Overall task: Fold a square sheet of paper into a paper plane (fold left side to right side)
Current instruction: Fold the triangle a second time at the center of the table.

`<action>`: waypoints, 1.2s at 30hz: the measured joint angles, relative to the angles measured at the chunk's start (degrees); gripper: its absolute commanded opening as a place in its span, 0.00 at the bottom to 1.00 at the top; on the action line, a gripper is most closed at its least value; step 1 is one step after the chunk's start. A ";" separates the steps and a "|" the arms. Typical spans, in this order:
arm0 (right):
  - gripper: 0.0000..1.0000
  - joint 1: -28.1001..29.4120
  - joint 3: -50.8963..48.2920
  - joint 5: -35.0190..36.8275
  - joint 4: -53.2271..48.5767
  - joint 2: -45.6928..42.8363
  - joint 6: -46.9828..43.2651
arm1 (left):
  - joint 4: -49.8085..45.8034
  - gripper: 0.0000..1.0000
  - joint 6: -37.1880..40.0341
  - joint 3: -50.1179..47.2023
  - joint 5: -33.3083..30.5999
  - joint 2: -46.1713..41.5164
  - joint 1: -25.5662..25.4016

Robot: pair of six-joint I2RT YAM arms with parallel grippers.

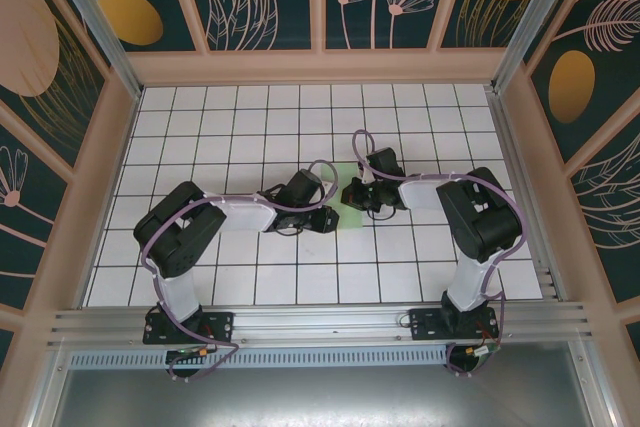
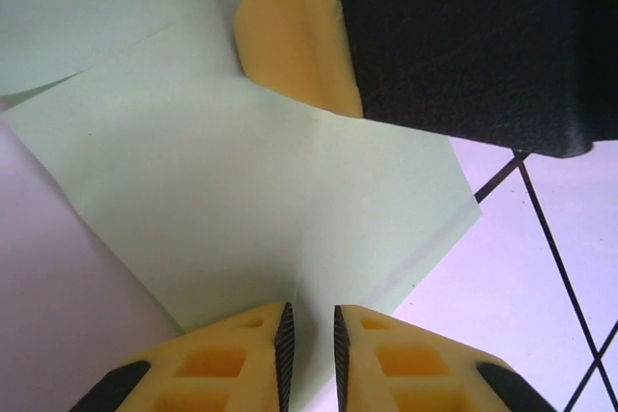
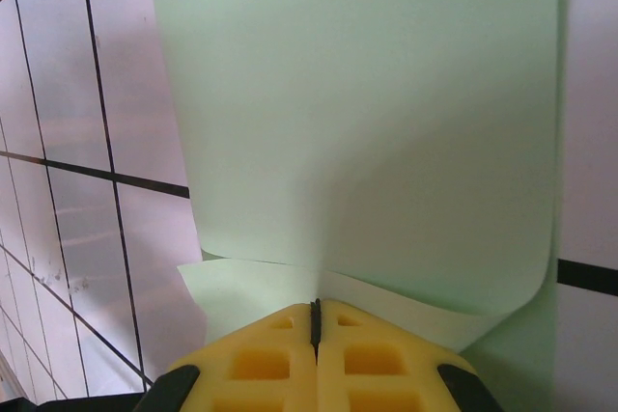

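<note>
Both claws are meeting over the square sheet of paper (image 2: 251,200).
The right gripper (image 3: 315,308) is clenching fully, its tips touching the sheet, which is curling upward just ahead of them; whether paper is pinched between them cannot be told. The left gripper (image 2: 309,320) is holding its jaws a narrow slit apart, the sheet lying directly ahead of and beneath its tips.

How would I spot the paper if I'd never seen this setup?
Start at the white tiled table and go to its middle, where the left hand and right hand meet. The sheet of paper lies between them: thin, partly folded, pale green where everything around it is black or white.
</note>
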 measured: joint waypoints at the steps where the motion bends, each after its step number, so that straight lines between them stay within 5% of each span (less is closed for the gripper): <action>1: 0.00 0.00 0.07 0.00 -0.15 0.00 -0.04 | 0.28 0.20 0.00 -0.20 -0.15 -0.02 0.00; 15: 0.00 1.44 -8.74 1.11 4.31 -13.31 0.61 | 3.80 0.15 -0.44 -2.32 -0.42 -0.22 0.11; 36: 0.00 6.45 -9.14 5.86 8.04 -6.16 1.09 | 4.15 0.15 -0.44 -2.56 -0.44 -0.24 0.11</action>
